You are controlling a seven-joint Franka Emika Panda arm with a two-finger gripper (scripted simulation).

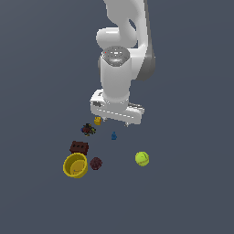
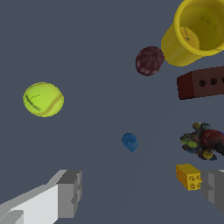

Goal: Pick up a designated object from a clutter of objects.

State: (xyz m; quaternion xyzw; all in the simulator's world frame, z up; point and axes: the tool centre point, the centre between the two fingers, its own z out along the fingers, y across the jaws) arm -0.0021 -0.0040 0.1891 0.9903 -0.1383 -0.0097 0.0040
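The designated tiny bright-blue item (image 1: 114, 135) with a narrower top lies alone on the dark floor; it also shows in the wrist view (image 2: 129, 142). My gripper (image 1: 116, 122) hangs above and just behind it, open and empty. In the wrist view the gripper (image 2: 142, 190) has its two grey fingers (image 2: 70, 192) spread wide, with the blue item a short way beyond the gap between them. Around it lie the clutter: the tiny yellow block (image 1: 97, 120), dark multicoloured lump (image 1: 88, 130), dark-red brick (image 1: 79, 147), yellow bowl (image 1: 75, 165), dark-red knobbly ball (image 1: 95, 163) and yellow-green ball (image 1: 142, 158).
In the wrist view the yellow block (image 2: 188, 176) sits right next to one finger, and the multicoloured lump (image 2: 204, 140) is close by. The brick (image 2: 201, 82), bowl (image 2: 197, 33), knobbly ball (image 2: 149, 61) and yellow-green ball (image 2: 43, 99) lie farther off.
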